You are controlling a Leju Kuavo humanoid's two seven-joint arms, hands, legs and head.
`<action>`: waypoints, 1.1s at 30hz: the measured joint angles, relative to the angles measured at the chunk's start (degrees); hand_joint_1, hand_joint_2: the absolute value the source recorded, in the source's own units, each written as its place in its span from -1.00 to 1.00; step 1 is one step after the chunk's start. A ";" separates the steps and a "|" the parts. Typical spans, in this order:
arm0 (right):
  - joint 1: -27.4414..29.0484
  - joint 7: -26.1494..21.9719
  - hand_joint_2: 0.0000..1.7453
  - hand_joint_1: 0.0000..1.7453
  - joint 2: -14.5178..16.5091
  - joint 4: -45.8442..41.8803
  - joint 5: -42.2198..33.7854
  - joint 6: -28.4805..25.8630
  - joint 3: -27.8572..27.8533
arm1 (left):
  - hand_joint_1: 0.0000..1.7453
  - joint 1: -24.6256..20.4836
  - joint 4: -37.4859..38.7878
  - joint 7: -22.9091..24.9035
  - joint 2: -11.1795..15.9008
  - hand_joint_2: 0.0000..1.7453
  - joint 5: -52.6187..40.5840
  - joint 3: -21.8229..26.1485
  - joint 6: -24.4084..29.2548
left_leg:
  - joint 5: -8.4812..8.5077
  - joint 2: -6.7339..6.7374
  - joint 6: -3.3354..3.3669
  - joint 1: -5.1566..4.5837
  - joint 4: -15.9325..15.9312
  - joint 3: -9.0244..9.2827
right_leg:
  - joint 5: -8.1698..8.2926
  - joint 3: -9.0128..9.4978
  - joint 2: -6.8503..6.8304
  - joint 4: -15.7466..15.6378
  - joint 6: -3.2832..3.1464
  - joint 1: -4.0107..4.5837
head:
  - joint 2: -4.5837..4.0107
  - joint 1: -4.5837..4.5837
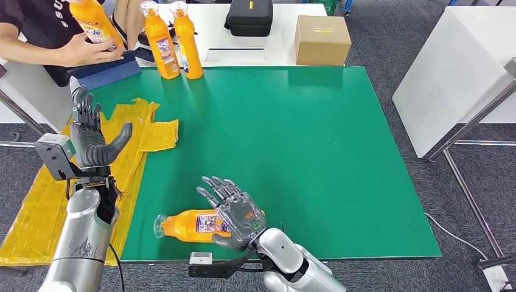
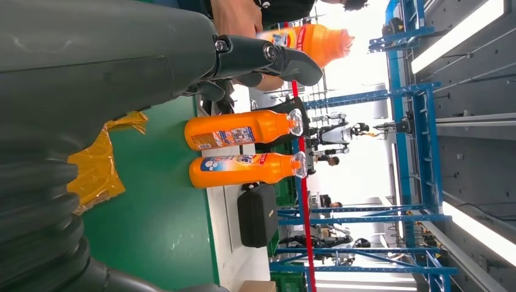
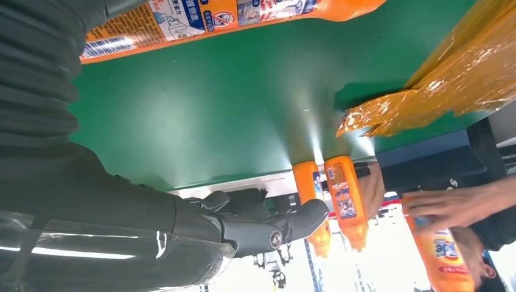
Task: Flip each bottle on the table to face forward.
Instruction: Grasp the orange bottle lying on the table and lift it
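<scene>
Two orange bottles (image 1: pixel 172 39) are already standing upright at about 11 o'clock on the green table (image 1: pixel 316 158), labels toward the robot as far as I can tell, so I'd call those done. One lying bottle (image 1: pixel 191 225) is left, flat on its side at roughly 7 o'clock near the front edge, clear cap pointing left. A person's hand (image 1: pixel 85 48) at the far left holds another orange bottle (image 1: pixel 94 21) off the table, so more may be coming. From the head view, the right hand (image 1: pixel 234 213) rests over the base end of the lying bottle with fingers spread and only loosely curved. I can't tell if it truly has a grip. The left hand (image 1: pixel 91 137) is raised at 9 o'clock, fingers apart, holding nothing, over a crinkly yellow plastic sheet (image 1: pixel 143 131). At 12 o'clock there's a black zip case (image 1: pixel 249 17) and a cardboard box (image 1: pixel 321 39).

Left wrist view: the two standing bottles are smooth glossy plastic with printed labels and clear ribbed caps. The table top is matte green.

Right wrist view: the lying bottle's label side is close up beside the dark ribbed wrist cover, and the yellow sheet looks shiny and wrinkled like film.
</scene>
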 joint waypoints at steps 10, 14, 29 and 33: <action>0.72 -6.81 1.00 -1.00 -1.03 -4.09 -2.18 -1.59 2.43 | -1.00 -0.42 0.81 -0.25 -0.01 1.00 0.01 0.18 0.10 | 0.00 0.00 0.00 0.00 0.00 0.00 | 0.00 -0.01 0.00 0.00 0.00 0.00 | 0.00 -0.01; 1.55 -6.52 1.00 -1.00 -1.99 -5.34 -2.60 -2.00 3.33 | -1.00 -0.47 1.34 -0.74 0.01 1.00 0.34 0.43 0.11 | -0.01 0.00 -0.01 0.00 -0.01 -0.01 | -0.01 -0.01 0.00 0.00 -0.01 0.00 | 0.00 0.00; 3.78 2.99 1.00 -1.00 -3.73 -1.85 -2.33 2.07 2.25 | -1.00 -0.85 2.23 -1.09 -0.01 1.00 1.05 0.97 -1.21 | -0.01 0.00 -0.01 0.00 -0.01 0.00 | -0.01 -0.02 0.00 -0.01 -0.01 0.00 | 0.00 -0.01; 3.72 4.63 1.00 -1.00 -3.62 -0.35 -2.20 2.37 1.31 | -1.00 -1.00 2.23 -0.68 -0.03 1.00 1.51 0.99 -2.26 | -0.01 0.00 -0.01 0.01 -0.01 0.00 | -0.01 -0.01 0.00 0.00 -0.01 0.00 | 0.00 0.00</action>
